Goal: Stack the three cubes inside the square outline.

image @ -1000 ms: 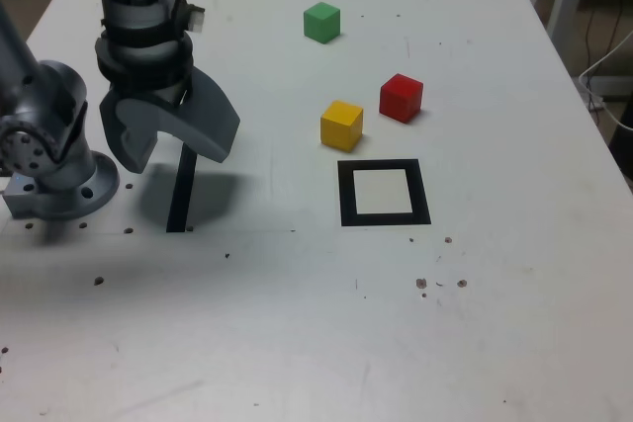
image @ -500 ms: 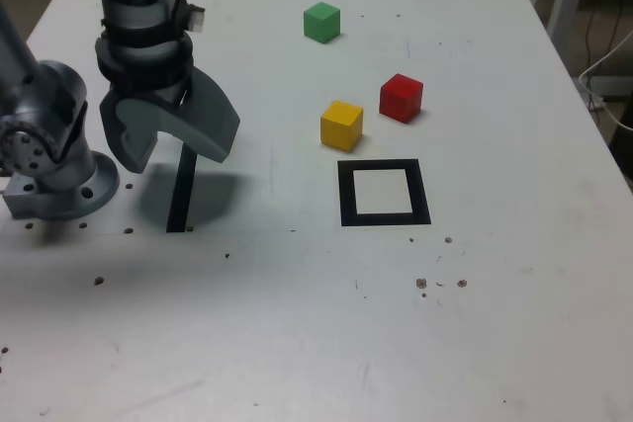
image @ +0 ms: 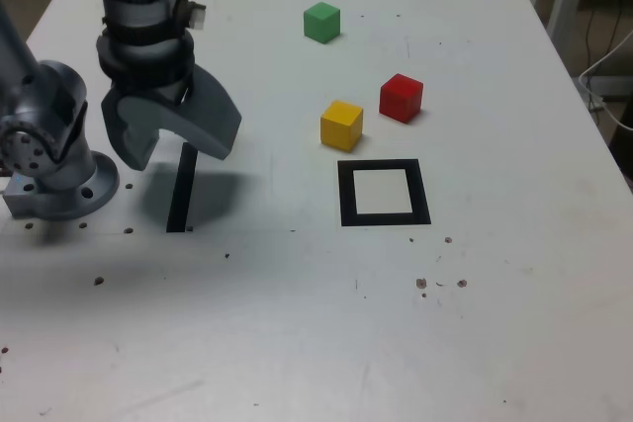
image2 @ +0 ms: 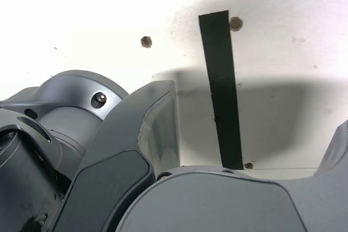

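White tabletop (image: 514, 303), three loose cubes, robot claw (image: 178, 150) hanging wide open.
Yellow cube (image: 341, 126) sits just behind the black square (image: 384, 219), red (image: 401, 99) nearby, green (image: 321, 23) farther back.

Laboratory-type robotics workspace, as seen from beside the table. A grey robot arm (image: 148, 56) stands on a round metal base (image: 64, 190) at the edge of a broad white tabletop (image: 495, 294). The surface is worn: it is marked by small brown pits, faint scratches and a fine seam. Black tape, laid as a square outline (image: 346, 195) and as a separate straight strip (image: 183, 190), marks the top in the manner of a test bench. Plain solid-coloured cubes, one green (image: 321, 23), one yellow (image: 341, 126) and one red (image: 401, 99), serve as specimens. Beyond the exterior view's right edge of the table, a loose white cable (image: 599, 106) hangs against a dim background.
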`<action>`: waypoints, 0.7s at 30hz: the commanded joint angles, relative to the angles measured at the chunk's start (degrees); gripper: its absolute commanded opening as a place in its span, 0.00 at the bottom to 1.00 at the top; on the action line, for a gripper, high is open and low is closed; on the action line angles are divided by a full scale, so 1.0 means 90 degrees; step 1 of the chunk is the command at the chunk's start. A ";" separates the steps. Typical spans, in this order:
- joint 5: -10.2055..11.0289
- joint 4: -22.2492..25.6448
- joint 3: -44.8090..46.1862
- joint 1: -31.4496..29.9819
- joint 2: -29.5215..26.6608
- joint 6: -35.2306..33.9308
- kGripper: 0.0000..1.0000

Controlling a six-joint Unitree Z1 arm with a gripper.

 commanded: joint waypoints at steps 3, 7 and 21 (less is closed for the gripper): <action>0.0134 0.0382 -0.0531 -0.0010 0.0086 0.0002 0.99; 0.0263 0.0775 -0.1074 -0.0010 0.0227 0.0042 0.99; 0.0226 0.1343 -0.2575 0.0110 0.1039 0.0711 0.99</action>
